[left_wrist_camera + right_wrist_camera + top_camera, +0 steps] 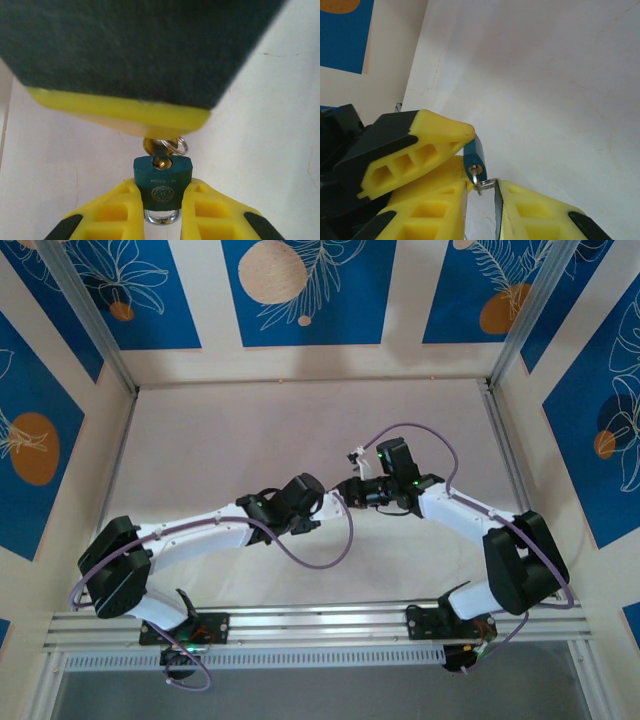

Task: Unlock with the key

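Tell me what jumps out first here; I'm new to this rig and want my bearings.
A small teal padlock stands out, clamped between the yellow fingers of the left gripper, with a brass key and silvery ring at its keyhole. The right gripper crowds in at that key, its finger looming large and blurred in the left wrist view. From above, both arms meet over the middle of the table.

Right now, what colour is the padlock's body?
Dark teal padlock body, held by the left gripper; clearest in the left wrist view.
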Robot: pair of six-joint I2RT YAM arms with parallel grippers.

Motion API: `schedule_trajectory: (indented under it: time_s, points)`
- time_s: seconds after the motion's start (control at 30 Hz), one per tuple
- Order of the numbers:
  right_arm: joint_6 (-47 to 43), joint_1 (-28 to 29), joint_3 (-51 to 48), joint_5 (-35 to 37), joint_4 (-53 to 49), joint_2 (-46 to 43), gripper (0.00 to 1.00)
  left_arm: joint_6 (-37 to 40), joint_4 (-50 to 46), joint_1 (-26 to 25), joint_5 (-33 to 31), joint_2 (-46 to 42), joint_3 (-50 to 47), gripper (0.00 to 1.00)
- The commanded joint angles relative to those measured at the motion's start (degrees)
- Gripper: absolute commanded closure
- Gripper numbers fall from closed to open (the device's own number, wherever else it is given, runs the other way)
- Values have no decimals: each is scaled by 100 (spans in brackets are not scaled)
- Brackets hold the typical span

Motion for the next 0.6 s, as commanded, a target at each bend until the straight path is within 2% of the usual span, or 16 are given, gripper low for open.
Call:
schedule_trajectory:
  time_s: [0.0, 0.57]
  points:
    - [-89, 53, 65, -32, 22, 103, 77, 81, -65, -62, -7, 39, 181, 84]
    - [13, 72, 134, -175, 184, 175, 78, -3, 33, -108, 93, 69, 106, 84]
